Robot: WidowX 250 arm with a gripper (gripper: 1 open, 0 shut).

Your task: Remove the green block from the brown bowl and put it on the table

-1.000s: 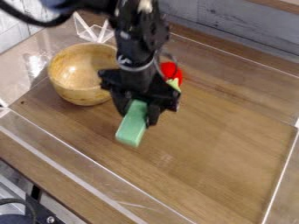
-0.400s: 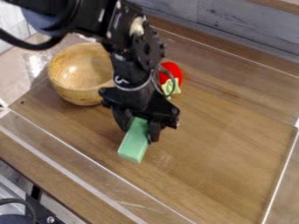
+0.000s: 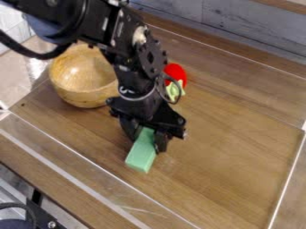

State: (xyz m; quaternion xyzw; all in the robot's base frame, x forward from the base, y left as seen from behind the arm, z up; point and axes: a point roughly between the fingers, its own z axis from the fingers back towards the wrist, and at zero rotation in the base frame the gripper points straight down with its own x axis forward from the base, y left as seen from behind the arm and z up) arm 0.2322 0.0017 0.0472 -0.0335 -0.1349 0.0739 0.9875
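The green block [image 3: 145,152] is a long light-green bar, tilted, its lower end at or just above the table [image 3: 227,170] near the middle. My gripper [image 3: 148,134] points steeply down and is shut on the block's upper end. The brown bowl [image 3: 81,76] stands to the upper left of the gripper, apart from it, with nothing visible inside. The black arm hides part of the bowl's right side.
A small red toy with a green stem [image 3: 176,79] lies just right of the arm, behind the gripper. Low clear plastic walls [image 3: 72,192] edge the tabletop at the front and sides. Bare wood stretches to the right of the block.
The gripper has come down and toward the front with the green block still in it; the block's lower end now sits lower on the table. Bowl and red toy stayed put.
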